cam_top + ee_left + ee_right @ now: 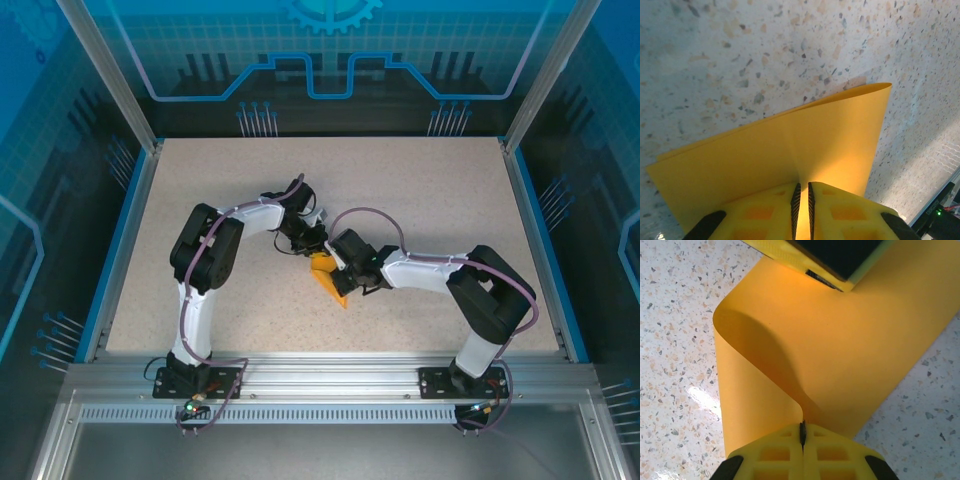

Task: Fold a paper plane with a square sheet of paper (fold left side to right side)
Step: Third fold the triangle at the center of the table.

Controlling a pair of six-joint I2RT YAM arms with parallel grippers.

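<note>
The left gripper (802,192) has its yellow fingers (760,215) drawn almost together. Only a thin slit is left between the ribbed pads, and the square sheet of paper (790,155) lies beneath the fingertips. The right gripper (802,434) is pressed fully together on a part of the sheet's edge, and the paper rises from between its fingertips in a soft curl.

The bright orange sheet is bent over on itself rather than creased flat. One layer arches above the other, with a rounded open loop along one side. In the right wrist view, a finger of the left gripper sits on the sheet's far part.

From above, both grippers meet just beside each other near the middle of the speckled tabletop (430,190). The sheet is between and below them, one corner pointing toward the near edge.
</note>
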